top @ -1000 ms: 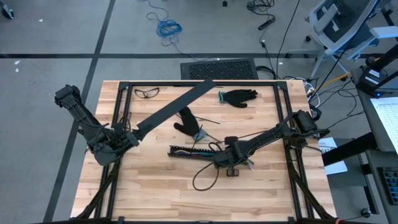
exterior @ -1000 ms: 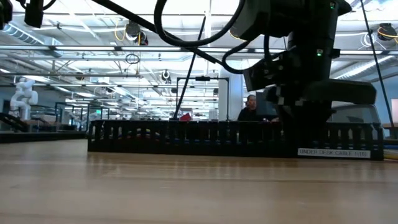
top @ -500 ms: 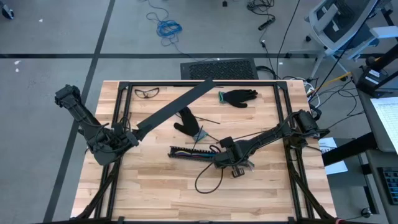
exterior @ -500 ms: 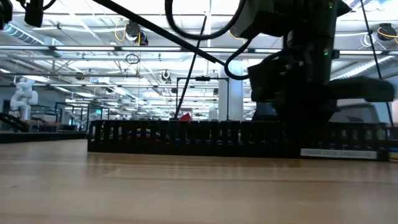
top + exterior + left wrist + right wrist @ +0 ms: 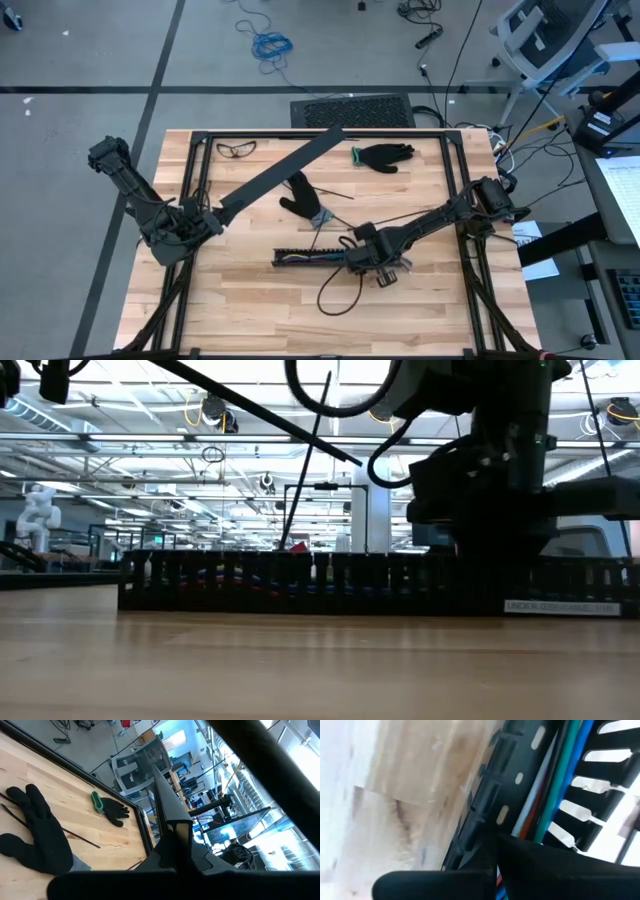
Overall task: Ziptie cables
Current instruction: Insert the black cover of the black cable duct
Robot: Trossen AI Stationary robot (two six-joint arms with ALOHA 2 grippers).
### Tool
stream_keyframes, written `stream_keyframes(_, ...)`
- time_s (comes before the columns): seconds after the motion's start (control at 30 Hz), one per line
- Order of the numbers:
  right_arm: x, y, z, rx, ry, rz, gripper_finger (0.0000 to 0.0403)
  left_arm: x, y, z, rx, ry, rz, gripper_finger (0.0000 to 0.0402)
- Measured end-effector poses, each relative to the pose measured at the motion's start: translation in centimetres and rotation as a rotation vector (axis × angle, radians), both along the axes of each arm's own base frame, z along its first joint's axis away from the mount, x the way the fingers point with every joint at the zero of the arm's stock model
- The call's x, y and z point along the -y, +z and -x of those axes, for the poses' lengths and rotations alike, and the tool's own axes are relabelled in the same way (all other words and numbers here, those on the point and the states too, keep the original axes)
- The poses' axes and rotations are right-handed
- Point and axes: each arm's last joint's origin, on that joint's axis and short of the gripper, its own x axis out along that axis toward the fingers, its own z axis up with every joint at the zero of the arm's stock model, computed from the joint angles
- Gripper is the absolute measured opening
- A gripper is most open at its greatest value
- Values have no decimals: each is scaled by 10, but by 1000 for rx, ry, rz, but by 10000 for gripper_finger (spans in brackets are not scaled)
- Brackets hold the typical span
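A black slotted strip [image 5: 312,256] lies flat on the table's middle, with the cables [image 5: 555,785] (blue, green, white, red) running along inside it. My right gripper [image 5: 368,256] points down at the strip's right end, shut. At the table's left, my left gripper [image 5: 207,217] is shut on a long flat black bar [image 5: 280,170], which slants out over the table toward the far edge. In the low view the slotted strip [image 5: 280,580] stretches across the picture, with my right gripper [image 5: 490,550] above its right part. My left gripper pinches the long black bar's near-left end [image 5: 175,851] between its two fingers, level, along the bar. The bar stands out beyond the fingers, clear of the table. My right gripper comes from above onto the slotted strip's side wall [image 5: 485,827] near its right end. Its own fingers [image 5: 530,865] hide the place of contact, so whether cables are pinched too cannot be told. The strip rests on the table.
One black glove [image 5: 300,196] and thin black sticks [image 5: 336,193] lie just beyond the strip. A green-cuffed black glove [image 5: 384,155] and safety glasses [image 5: 236,149] lie at the far edge. A black cord loop [image 5: 340,292] hangs from my right arm. Black frame rails [image 5: 462,180] border the table.
My right gripper has rolled about its downward line while staying in place. The slotted strip has swung with it on the table: its left end has gone toward the near edge, and its right end has stayed under the gripper. The cord loop has shifted right.
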Motion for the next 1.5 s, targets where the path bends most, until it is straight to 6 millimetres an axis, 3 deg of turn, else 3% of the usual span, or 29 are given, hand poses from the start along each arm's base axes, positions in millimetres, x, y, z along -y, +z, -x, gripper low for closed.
stream_keyframes(0.33, 7, 20, 1, 69, -27, -12, 0, 0, 0, 0, 0, 1, -1, 4)
stream_keyframes(0.57, 12, 61, 15, 173, -158, -55, 0, 0, -1, 0, -8, -6, -6, 4)
stream_keyframes(0.7, 28, 112, 45, 330, -439, -11, 0, -2, 1, 1, -51, -237, 46, 3)
stream_keyframes(0.83, 50, 163, 98, 535, -771, 31, 0, -8, -5, -2, -174, -465, 61, 3)
stream_keyframes(0.97, 67, 189, 149, 607, -949, -2, 0, -13, -12, -4, -287, -625, 87, 2)
stream_keyframes(1.07, 73, 194, 169, 629, -1044, 20, 0, -15, -14, -10, -315, -666, 89, 2)
stream_keyframes(1.23, 76, 195, 172, 672, -1089, 64, 0, -19, -6, -30, -230, -633, 40, 2)
stream_keyframes(1.37, 76, 179, 171, 627, -1091, 99, 0, -21, 6, -42, -87, -657, 52, 2)
stream_keyframes(1.5, 76, 155, 174, 584, -1142, 128, 0, -18, -2, -50, -83, -650, 173, 2)
